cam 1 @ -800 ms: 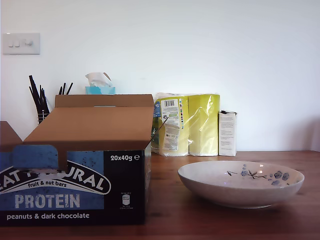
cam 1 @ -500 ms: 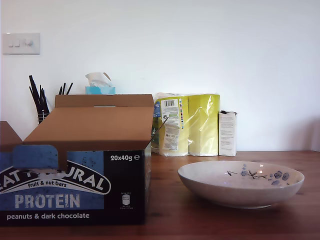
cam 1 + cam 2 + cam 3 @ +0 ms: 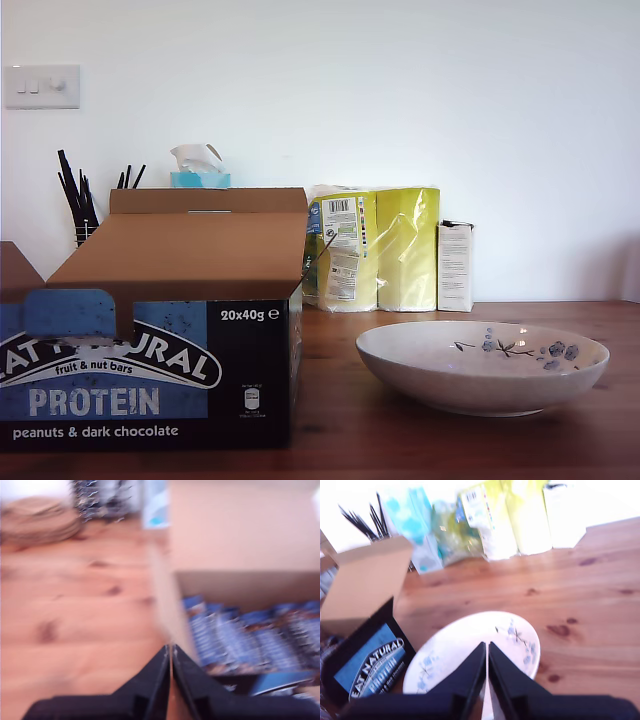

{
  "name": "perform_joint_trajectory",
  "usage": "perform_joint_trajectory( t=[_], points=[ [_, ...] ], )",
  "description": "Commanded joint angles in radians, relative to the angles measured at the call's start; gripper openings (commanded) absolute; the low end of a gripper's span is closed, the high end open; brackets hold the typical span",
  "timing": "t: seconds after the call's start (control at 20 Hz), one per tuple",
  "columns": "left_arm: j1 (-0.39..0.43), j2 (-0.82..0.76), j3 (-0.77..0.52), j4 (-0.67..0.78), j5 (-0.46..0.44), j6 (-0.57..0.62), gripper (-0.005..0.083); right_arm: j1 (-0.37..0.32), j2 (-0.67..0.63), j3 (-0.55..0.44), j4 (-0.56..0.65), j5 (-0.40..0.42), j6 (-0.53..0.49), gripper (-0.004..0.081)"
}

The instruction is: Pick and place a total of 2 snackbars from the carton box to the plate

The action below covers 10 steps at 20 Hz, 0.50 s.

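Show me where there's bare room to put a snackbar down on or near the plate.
The plate is bare inside, so its whole bowl is free. Bare table lies between the carton box and the plate, and between the plate and the yellow packs at the wall. Inside the carton box it is crowded: snackbars packed side by side.

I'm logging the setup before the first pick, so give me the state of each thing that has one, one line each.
carton box: flaps open, upright on the table.
snackbars: packed inside the box, none taken out.
plate: empty, right way up.
tissue box: open, a tissue sticking out.
my first claw: shut, holding nothing, above the box's edge.
my second claw: shut, holding nothing, above the plate.
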Motion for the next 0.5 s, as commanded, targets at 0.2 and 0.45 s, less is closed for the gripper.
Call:
perform_joint_trajectory(
  t=[0.2,0.45],
  points=[
    [-0.046,0.016,0.149,0.021,0.079,-0.032,-0.0019,0.050,0.019,0.175,-0.100,-0.014,0.042,-0.0013],
    [-0.089,0.226,0.303,-0.065,0.090,-0.006,-0.0019,0.132,0.139,0.444,-0.418,-0.014,-0.031,-0.0013]
  ],
)
